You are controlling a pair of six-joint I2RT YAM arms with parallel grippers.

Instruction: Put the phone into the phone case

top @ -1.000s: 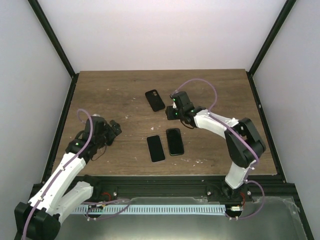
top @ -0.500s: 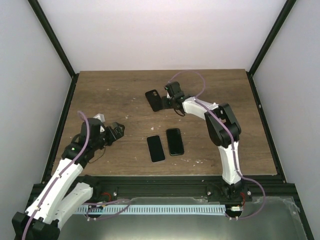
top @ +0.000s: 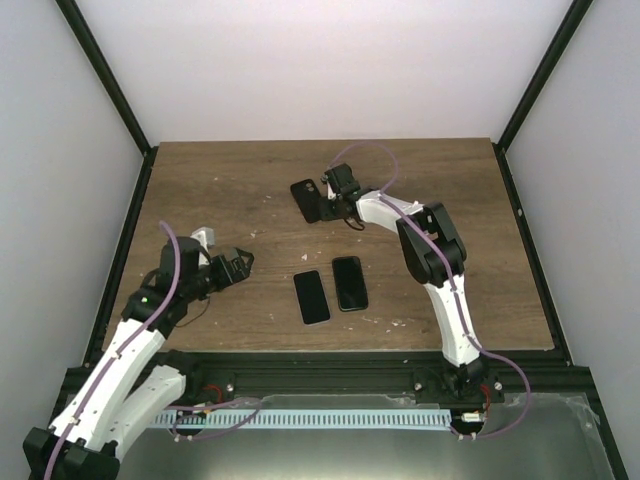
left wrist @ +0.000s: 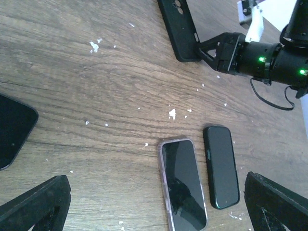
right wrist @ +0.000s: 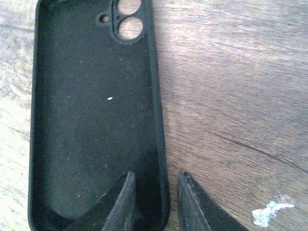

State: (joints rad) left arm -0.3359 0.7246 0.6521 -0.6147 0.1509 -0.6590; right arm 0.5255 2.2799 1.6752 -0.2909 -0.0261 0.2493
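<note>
The phone (left wrist: pixel 183 190) lies screen up at mid-table (top: pixel 311 297). A pale rim runs round its edges, which looks like the phone's own frame. My left gripper (left wrist: pixel 158 180) hovers wide open above and left of the phone (top: pixel 240 263), holding nothing. My right gripper (right wrist: pixel 156 175) is at the far side of the table (top: pixel 325 193). It is narrowly open astride the long wall of the phone case, an opaque black cover (right wrist: pixel 91 110), one finger inside and one outside, with bare wood showing beside the outer finger.
A second dark phone with a black rim (left wrist: pixel 220 166) lies right of the phone (top: pixel 349 283). The black cover with camera cutouts (top: pixel 308 200) lies open side up (left wrist: pixel 177 29). Another black slab (left wrist: pixel 12 130) pokes in below my left gripper. White specks dot the wooden table (top: pixel 250 190).
My right gripper has swung left from a spot right of the black cover onto its edge, and its jaws have narrowed. My left gripper has shifted slightly right and stayed open.
</note>
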